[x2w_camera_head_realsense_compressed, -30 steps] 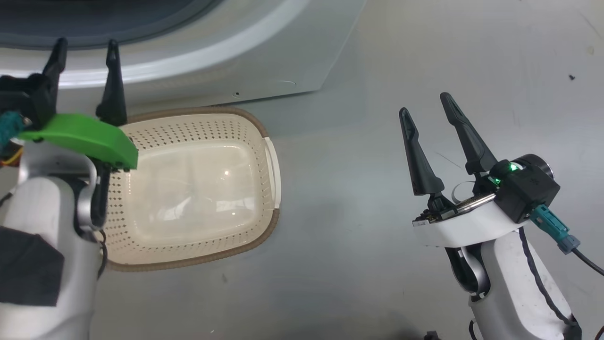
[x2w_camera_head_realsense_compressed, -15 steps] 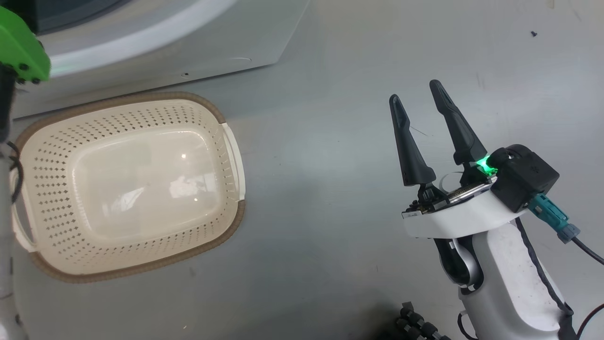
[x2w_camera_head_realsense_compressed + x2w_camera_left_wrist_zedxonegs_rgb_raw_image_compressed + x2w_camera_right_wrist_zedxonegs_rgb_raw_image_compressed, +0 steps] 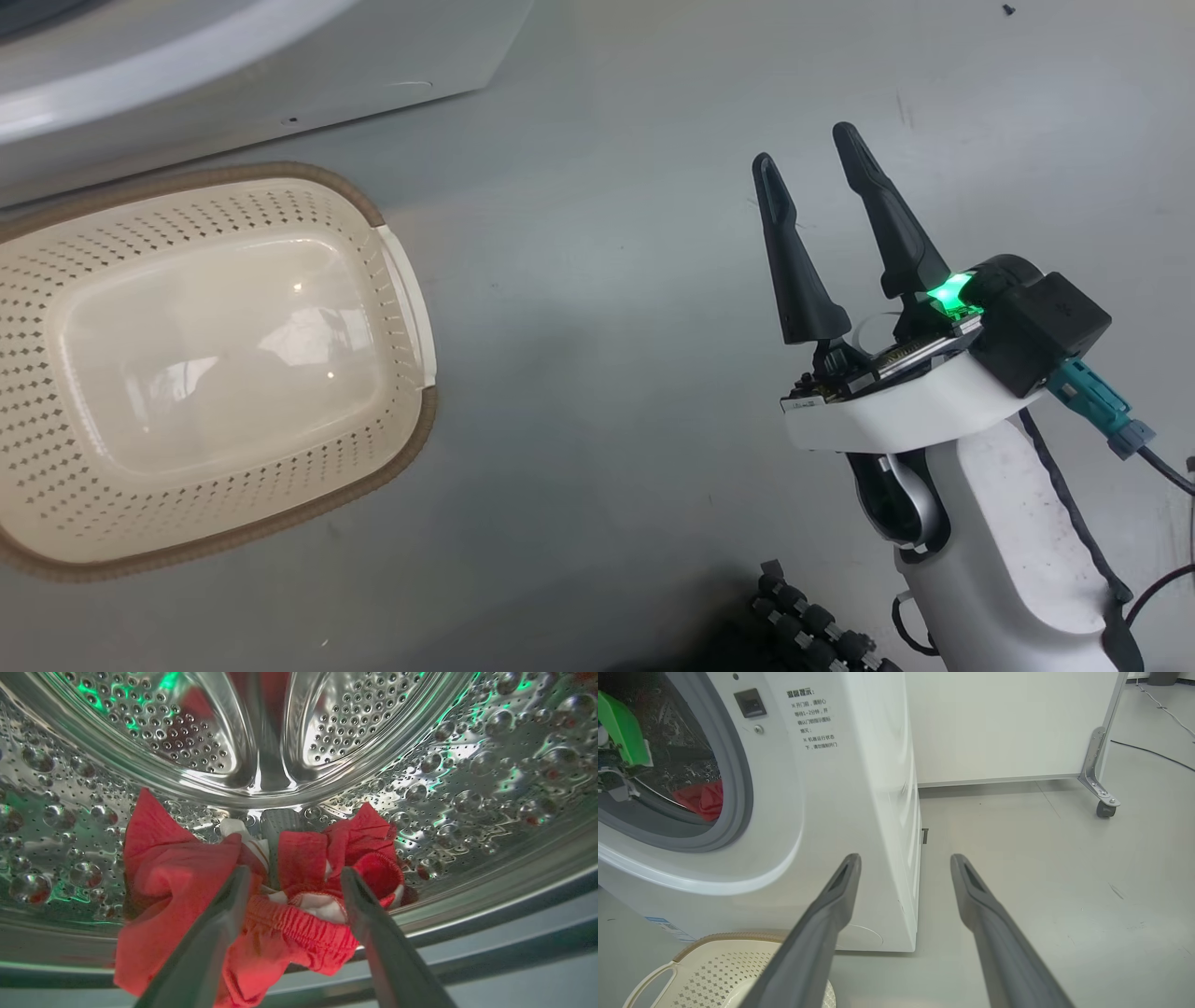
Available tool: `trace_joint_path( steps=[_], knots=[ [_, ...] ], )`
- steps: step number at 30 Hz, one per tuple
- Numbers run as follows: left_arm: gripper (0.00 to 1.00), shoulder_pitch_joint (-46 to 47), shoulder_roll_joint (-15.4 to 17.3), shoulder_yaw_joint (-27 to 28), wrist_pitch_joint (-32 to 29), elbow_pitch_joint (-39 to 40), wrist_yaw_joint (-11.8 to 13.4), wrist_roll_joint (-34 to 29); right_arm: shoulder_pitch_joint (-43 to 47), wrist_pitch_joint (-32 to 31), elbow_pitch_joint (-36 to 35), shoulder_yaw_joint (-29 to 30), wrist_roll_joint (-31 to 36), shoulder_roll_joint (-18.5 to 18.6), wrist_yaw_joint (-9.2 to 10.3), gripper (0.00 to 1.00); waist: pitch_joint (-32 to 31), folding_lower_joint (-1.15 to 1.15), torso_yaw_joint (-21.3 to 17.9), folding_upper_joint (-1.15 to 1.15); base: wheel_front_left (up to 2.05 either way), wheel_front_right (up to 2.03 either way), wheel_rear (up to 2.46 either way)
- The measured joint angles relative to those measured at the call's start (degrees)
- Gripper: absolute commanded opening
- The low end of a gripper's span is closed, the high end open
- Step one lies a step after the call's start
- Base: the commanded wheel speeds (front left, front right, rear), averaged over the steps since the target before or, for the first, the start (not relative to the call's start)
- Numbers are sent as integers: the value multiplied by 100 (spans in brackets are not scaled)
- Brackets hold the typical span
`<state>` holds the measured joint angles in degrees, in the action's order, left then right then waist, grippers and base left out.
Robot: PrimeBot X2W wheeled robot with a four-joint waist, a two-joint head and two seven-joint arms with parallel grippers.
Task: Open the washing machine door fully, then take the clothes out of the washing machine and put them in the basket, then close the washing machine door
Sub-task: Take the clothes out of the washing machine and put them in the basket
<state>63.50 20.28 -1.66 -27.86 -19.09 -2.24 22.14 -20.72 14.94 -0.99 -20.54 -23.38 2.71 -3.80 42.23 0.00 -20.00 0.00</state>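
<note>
Where dimpled steel drum (image 3: 467, 765) curves, crumpled red clothes (image 3: 177, 882) lie; basket (image 3: 56, 495) perforated.

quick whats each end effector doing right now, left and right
Left end effector: open, pointed at the clothes inside the washing machine, nothing gripped.
Right end effector: open, empty, above the floor.

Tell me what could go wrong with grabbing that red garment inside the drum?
1. The open left gripper straddles just one bunched fold of the clothes. A shallow pinch might slip and drop them short of the basket.
2. Going deeper, its fingers could scrape the steel drum of the washing machine.
3. Loose fabric may catch on the grey gasket on the way out.
</note>
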Motion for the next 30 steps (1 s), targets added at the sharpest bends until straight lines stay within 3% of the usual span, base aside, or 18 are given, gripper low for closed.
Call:
trace_joint_path(
  steps=[15,23,24,25,26,30],
  knots=[
    [100,374,123,19,-676,-758,52,44,-168,0,-4,-54,-115,-3,43,100,279,0,-212,0,0,0,0],
    [100,463,237,1,-1009,-1067,285,-51,-258,0,1,-68,-122,-3,43,100,305,0,-223,0,0,0,0],
    [46,471,237,-3,-1031,-1076,303,-58,-258,0,2,-68,-122,-3,43,100,306,0,-224,0,0,0,0],
    [13,485,240,-9,-1049,-1100,303,-58,-258,0,4,-68,-122,-3,43,100,307,0,-226,0,0,0,0],
    [0,500,240,-10,-1053,-1123,305,-58,-258,0,4,-69,-122,-3,44,100,308,0,-228,0,0,0,0],
    [0,568,240,-35,-1099,-1176,345,-58,-260,0,16,-69,-122,-3,44,100,311,0,-231,0,0,0,0]
  ],
)
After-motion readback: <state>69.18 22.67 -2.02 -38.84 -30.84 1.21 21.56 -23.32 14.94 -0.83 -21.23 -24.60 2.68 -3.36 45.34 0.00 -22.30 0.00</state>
